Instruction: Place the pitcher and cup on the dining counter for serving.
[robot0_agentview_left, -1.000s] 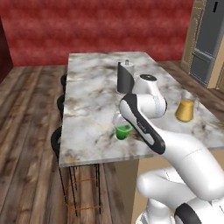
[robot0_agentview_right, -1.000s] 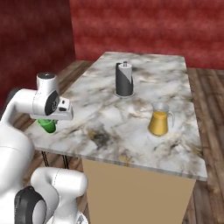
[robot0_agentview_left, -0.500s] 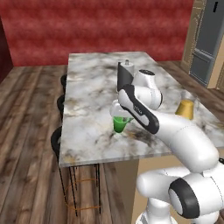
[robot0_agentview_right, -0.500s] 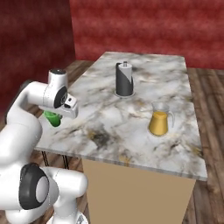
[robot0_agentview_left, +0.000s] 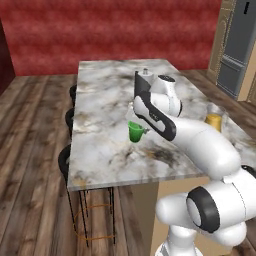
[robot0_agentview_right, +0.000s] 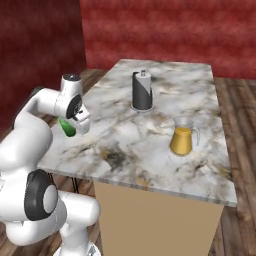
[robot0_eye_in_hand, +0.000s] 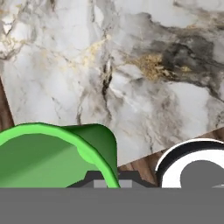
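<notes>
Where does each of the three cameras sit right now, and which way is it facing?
Left base view: behind-left of the arm, looking forward and down over the dining counter; the arm rises lower right, holding the cup.
Right base view: behind-right, same counter; the arm rises lower left; the pitcher stands right.
Hand view: on the hand, looking down past the cup's rim at marble.
Shared: both base views show the cup, pitcher and a dark canister.

Small bright green tapered handleless cup (robot0_agentview_left: 134, 132), upright, above the long white-grey brown-veined marble desk (robot0_agentview_left: 100, 105) near its stool-side edge, pinched at the rim in the closed claw (robot0_agentview_left: 137, 126). Clear tapered glass pitcher (robot0_agentview_right: 182, 136) with orange-yellow liquid in the lower part, upright on the same desk, well apart from the cup toward the opposite edge.
</notes>
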